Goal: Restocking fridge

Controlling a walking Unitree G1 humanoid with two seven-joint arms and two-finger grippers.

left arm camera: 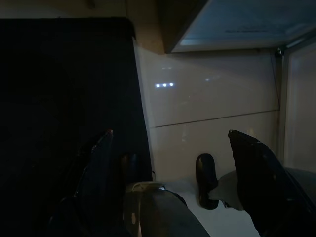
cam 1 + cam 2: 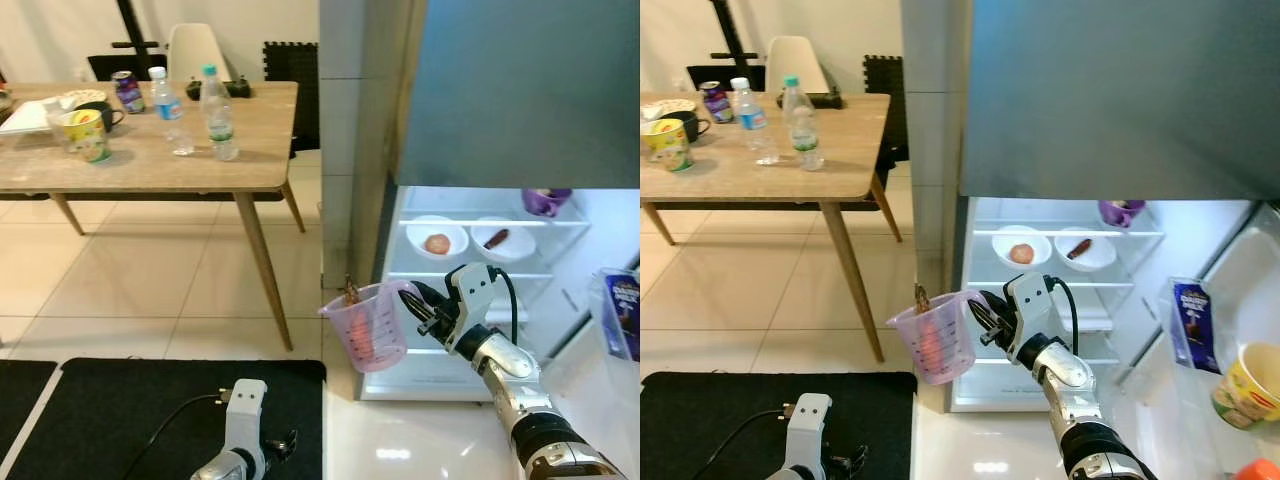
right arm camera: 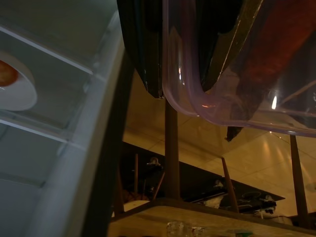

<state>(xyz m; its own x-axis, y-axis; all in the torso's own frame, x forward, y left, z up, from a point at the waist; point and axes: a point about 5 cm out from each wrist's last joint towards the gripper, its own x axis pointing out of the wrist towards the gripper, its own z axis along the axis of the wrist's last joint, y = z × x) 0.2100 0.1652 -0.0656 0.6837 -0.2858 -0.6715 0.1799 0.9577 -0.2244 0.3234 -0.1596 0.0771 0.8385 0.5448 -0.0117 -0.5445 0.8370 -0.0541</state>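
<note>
Our right gripper (image 2: 425, 305) clamps the handle of a pink measuring jug (image 2: 366, 325) before the open fridge (image 2: 480, 250); our left gripper (image 1: 168, 163) hangs wide open over the black mat (image 2: 120, 410).

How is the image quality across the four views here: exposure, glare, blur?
Left and right eye views: sharp and evenly lit, though the lit fridge interior runs bright and a ceiling light glares off the floor tile. Left wrist view: very dark, with three small light reflections on the tile. Right wrist view: dim, the pink measuring cup close up and soft in the right tool.
</note>
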